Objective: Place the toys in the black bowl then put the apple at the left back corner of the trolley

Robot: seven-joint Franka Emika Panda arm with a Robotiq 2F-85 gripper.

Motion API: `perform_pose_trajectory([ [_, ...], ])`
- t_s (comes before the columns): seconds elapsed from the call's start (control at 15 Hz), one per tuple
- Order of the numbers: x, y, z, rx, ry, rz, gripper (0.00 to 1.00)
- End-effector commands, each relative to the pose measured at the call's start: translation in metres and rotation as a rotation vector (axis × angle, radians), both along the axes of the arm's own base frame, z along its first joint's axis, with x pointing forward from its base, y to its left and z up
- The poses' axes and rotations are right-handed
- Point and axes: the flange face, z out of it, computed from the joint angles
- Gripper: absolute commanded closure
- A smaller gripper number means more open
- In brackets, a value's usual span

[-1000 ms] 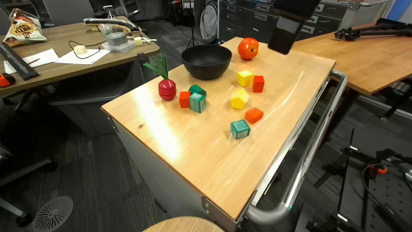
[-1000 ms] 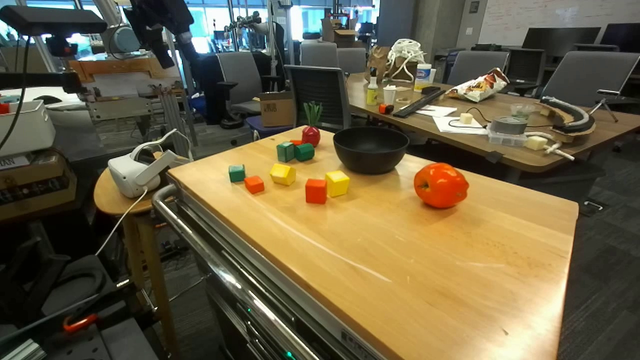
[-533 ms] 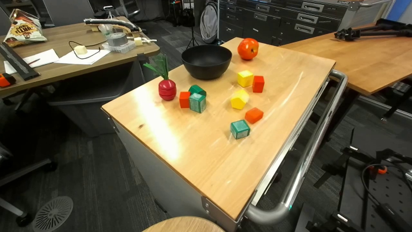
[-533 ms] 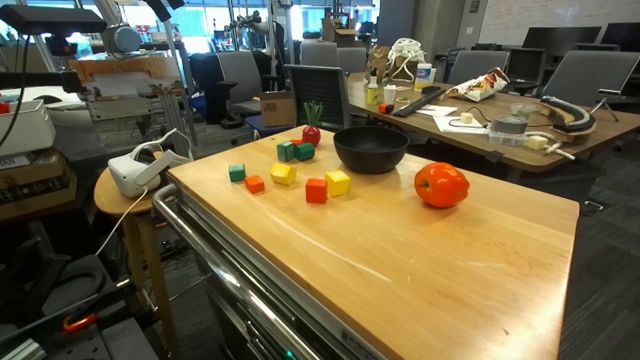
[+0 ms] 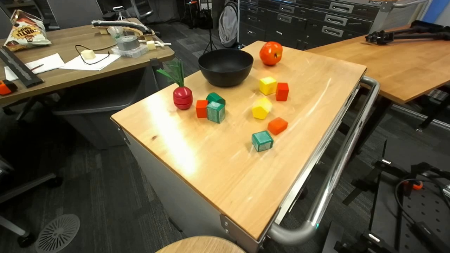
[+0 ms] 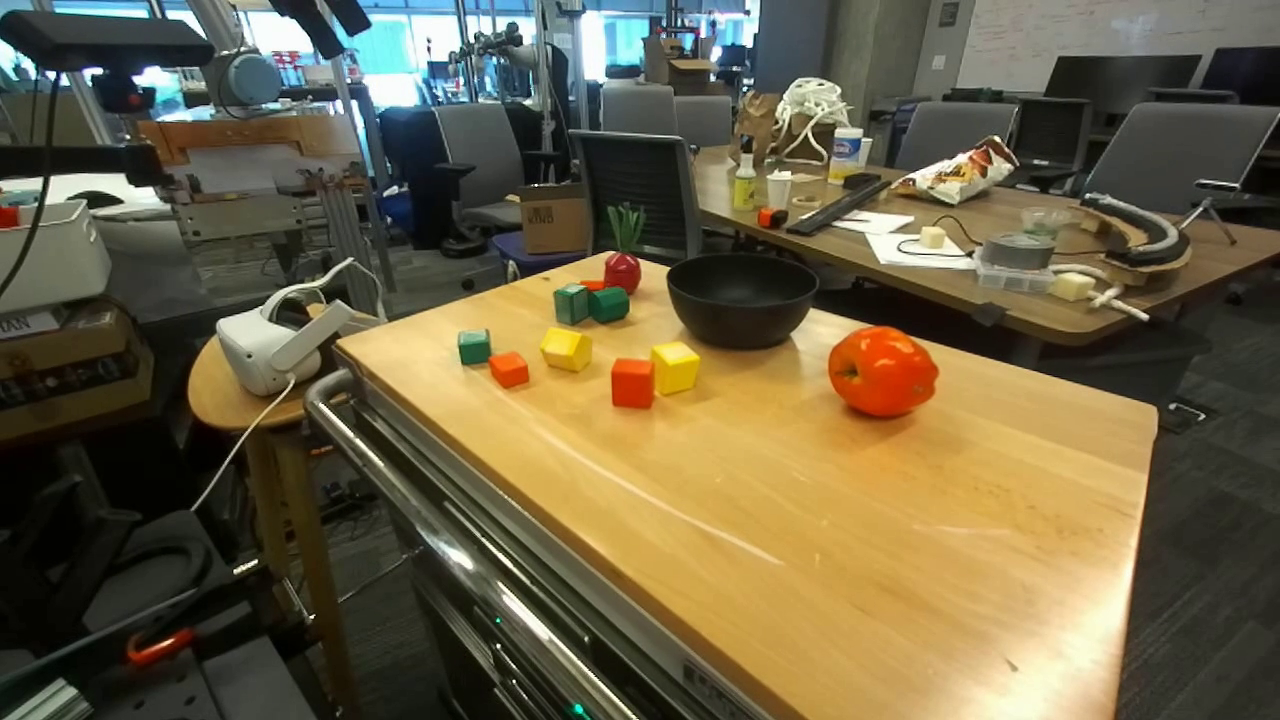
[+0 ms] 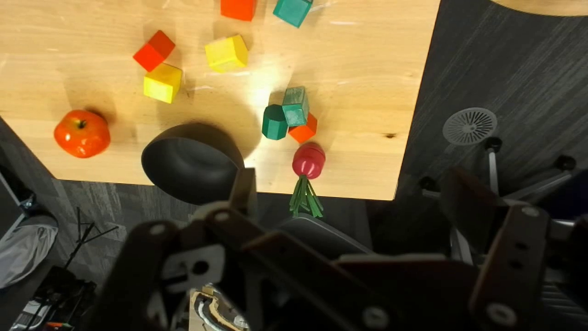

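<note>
The toys lie loose on the wooden top of the trolley (image 5: pixel 218 165). A red block (image 5: pixel 282 91) and a yellow block (image 5: pixel 268 85) sit together, with another yellow block (image 5: pixel 261 108), an orange block (image 5: pixel 277 125) and a teal block (image 5: pixel 262 141) nearer the handle side. Beside the dark red radish-like toy (image 5: pixel 182 97) with green leaves cluster a green block (image 7: pixel 274 122), a teal block (image 7: pixel 295 105) and an orange block (image 7: pixel 303 128). The black bowl (image 5: pixel 225 75) looks empty; the apple (image 6: pixel 882 371) stands beside it. High above everything, my gripper (image 7: pixel 358 193) is open, nothing between its fingers.
A metal rail handle (image 6: pixel 470 560) runs along the trolley's side. A wooden desk (image 5: pixel 70 75) with papers and a chip bag (image 5: pixel 26 30) stands close by. A stool (image 6: pixel 230 390) bearing a white headset (image 6: pixel 270 345) is near the trolley's end.
My gripper has risen, leaving one exterior view and only its fingertips showing at the top of another. The blocks, bowl and apple have stayed where they were.
</note>
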Motion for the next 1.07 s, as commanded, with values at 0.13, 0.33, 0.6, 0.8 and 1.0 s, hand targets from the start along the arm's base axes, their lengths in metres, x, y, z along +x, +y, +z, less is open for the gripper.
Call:
perform_pose_trajectory([
  [0.13, -0.001, 0.002, 0.022, -0.018, -0.084, 0.047, 0.0],
  [0.33, 0.042, -0.021, 0.04, 0.039, -0.108, 0.078, 0.0],
  [0.6, 0.124, -0.051, 0.02, 0.115, 0.047, 0.074, 0.0],
  [0.8, 0.173, -0.059, -0.025, 0.117, 0.21, 0.029, 0.0],
  [1.0, 0.19, -0.056, -0.048, 0.142, 0.246, -0.009, 0.0],
])
